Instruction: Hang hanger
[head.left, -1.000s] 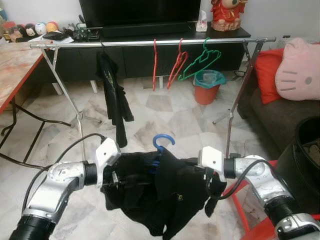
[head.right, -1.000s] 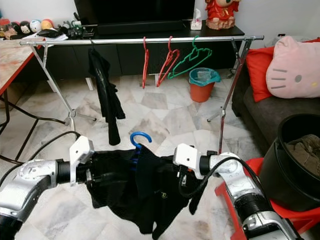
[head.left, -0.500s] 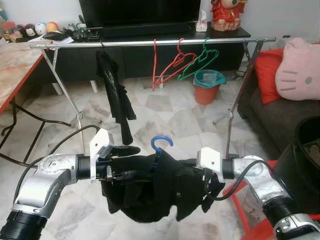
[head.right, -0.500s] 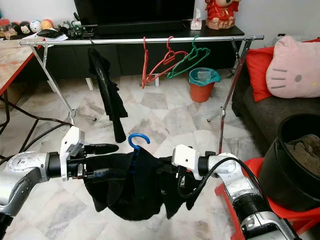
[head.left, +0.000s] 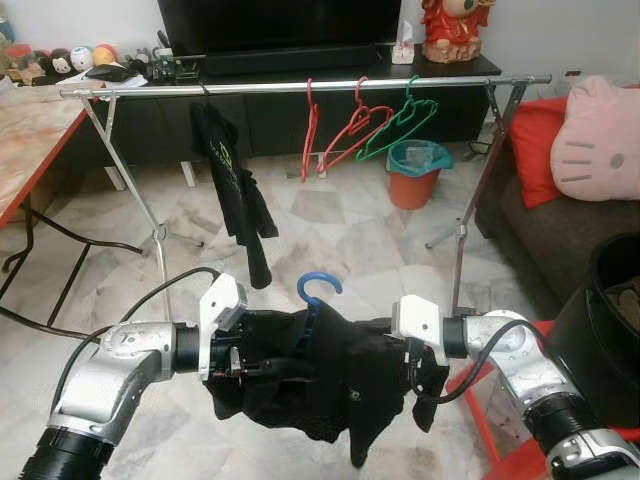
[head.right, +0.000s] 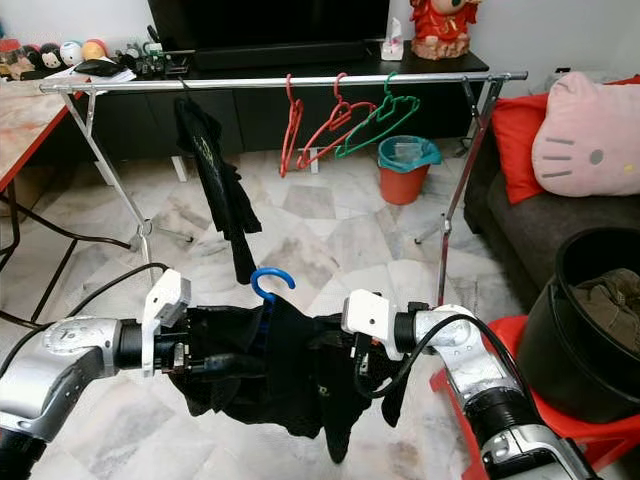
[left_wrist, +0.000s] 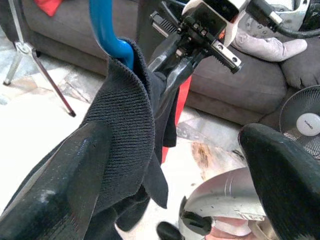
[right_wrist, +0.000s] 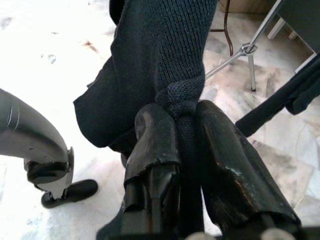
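Mostly the garment (head.left: 310, 380) hid the hanger (head.left: 315, 290), leaving its hook exposed. Right gripper (right_wrist: 182, 150) pinched the cloth; left gripper (left_wrist: 165, 165) stood apart.

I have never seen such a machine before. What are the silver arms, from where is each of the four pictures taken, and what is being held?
The silver arms belong to a humanoid robot standing in a living room. Two pictures come from cameras in its head, looking forward and down. The other two come from a camera on each wrist, looking along that arm's two black fingers.

Between the arms hangs a black garment on a blue hanger, whose hook sticks up in the middle. The right pincer is shut on a bunched part of the garment. The left pincer is open, with cloth lying against one finger.

Ahead stands a metal clothes rail. On it hang a second black garment, two red hangers and a green hanger. Behind it is an orange bin; on the right is a sofa.
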